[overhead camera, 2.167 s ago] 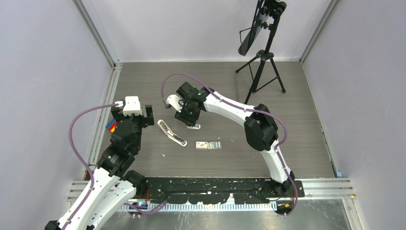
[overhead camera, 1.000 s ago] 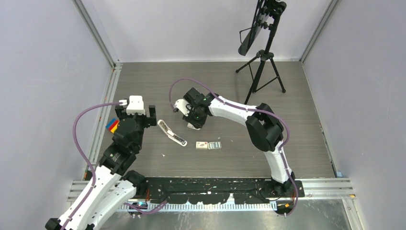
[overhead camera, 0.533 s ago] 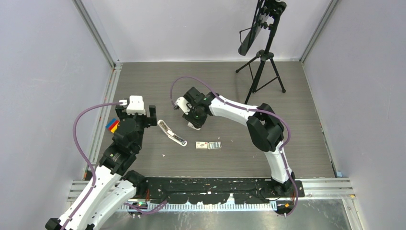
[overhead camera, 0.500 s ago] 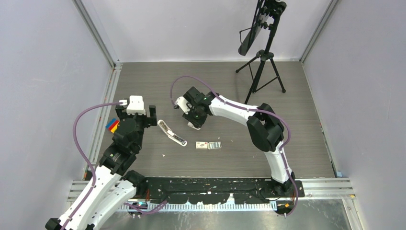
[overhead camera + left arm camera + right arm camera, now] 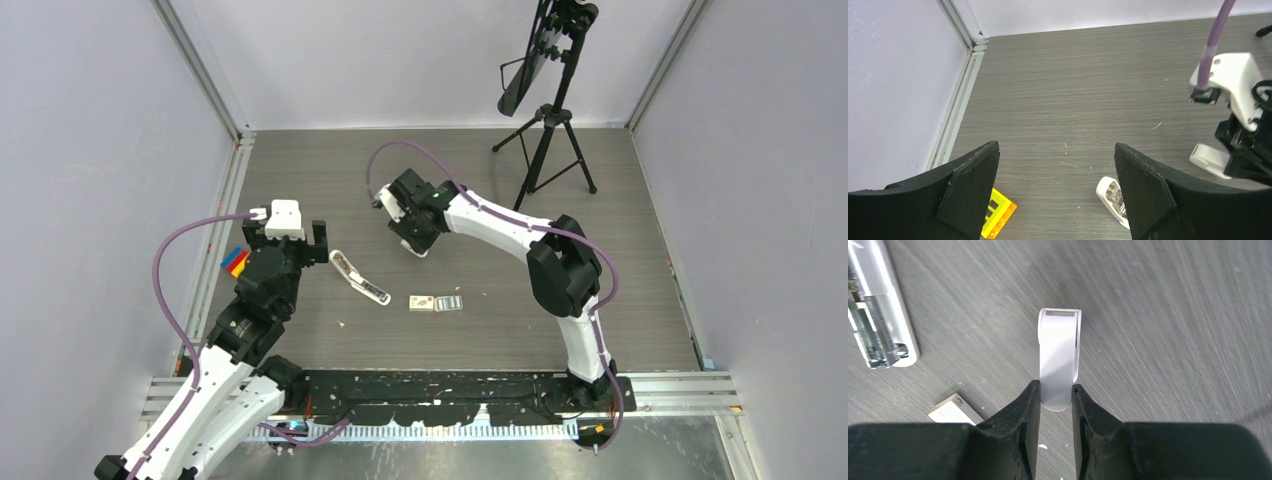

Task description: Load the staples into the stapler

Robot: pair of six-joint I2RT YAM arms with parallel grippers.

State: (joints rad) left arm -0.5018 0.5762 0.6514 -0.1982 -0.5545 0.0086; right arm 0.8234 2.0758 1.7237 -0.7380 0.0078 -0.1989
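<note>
The stapler (image 5: 359, 279), long, slim and white with its silver channel showing, lies on the table left of centre; it is also at the upper left of the right wrist view (image 5: 879, 322). The staples' small white box (image 5: 435, 302) lies to its right, and one corner of that box (image 5: 954, 410) shows beside my right fingers. My right gripper (image 5: 1055, 388) is shut on a shorter, stubby white stapler (image 5: 1059, 357), held above the table behind the box. My left gripper (image 5: 1055, 150) stands open and empty just left of the long stapler's end (image 5: 1110, 195).
A black tripod (image 5: 545, 140) with a tilted panel stands at the back right. A small yellow block (image 5: 996, 219) lies by the left rail under my left finger. Grey walls and metal rails (image 5: 222, 205) bound the table.
My right gripper has moved back and to the right with the short white stapler in it. The left arm, the long stapler and the box have not moved.
</note>
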